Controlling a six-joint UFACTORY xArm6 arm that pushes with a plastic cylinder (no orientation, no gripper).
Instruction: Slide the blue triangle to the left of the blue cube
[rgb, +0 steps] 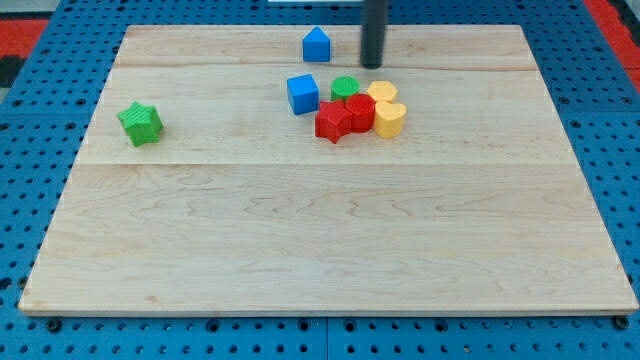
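The blue triangle (317, 45) sits near the view's top, a little left of centre. The blue cube (302, 94) lies below it, a short gap apart. My tip (373, 64) is the lower end of the dark rod coming down from the view's top edge. It stands to the right of the blue triangle, apart from it, and above the cluster of blocks.
Right of the blue cube is a tight cluster: a green round block (346, 88), a red star (331, 122), a red block (360, 111), and two yellow blocks (381, 93) (389, 118). A green star (140, 122) lies alone at the view's left. The wooden board (320, 260) rests on a blue pegboard.
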